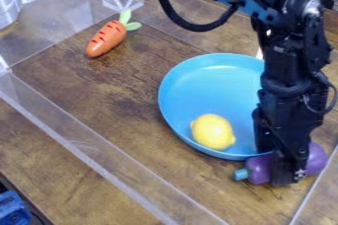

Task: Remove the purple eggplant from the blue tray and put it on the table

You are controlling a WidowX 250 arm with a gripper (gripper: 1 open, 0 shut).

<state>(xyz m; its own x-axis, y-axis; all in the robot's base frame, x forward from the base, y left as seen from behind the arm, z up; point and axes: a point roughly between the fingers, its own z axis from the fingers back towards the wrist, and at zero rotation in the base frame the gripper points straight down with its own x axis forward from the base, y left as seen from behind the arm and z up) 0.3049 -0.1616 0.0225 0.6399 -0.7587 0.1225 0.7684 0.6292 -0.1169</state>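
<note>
The purple eggplant [266,169] lies low at the table's [93,101] front right, just outside the rim of the blue tray [176,83]. Its teal stem cap points left toward the camera. My gripper [288,164] points straight down over it, with its black fingers clamped on both sides of the eggplant's body. Purple shows to the left and right of the fingers. The fingers hide the eggplant's middle.
A yellow lemon [214,131] sits inside the tray near its front rim. An orange carrot [106,37] lies at the back left of the table. Clear plastic walls [79,140] fence the table's front, left and back edges.
</note>
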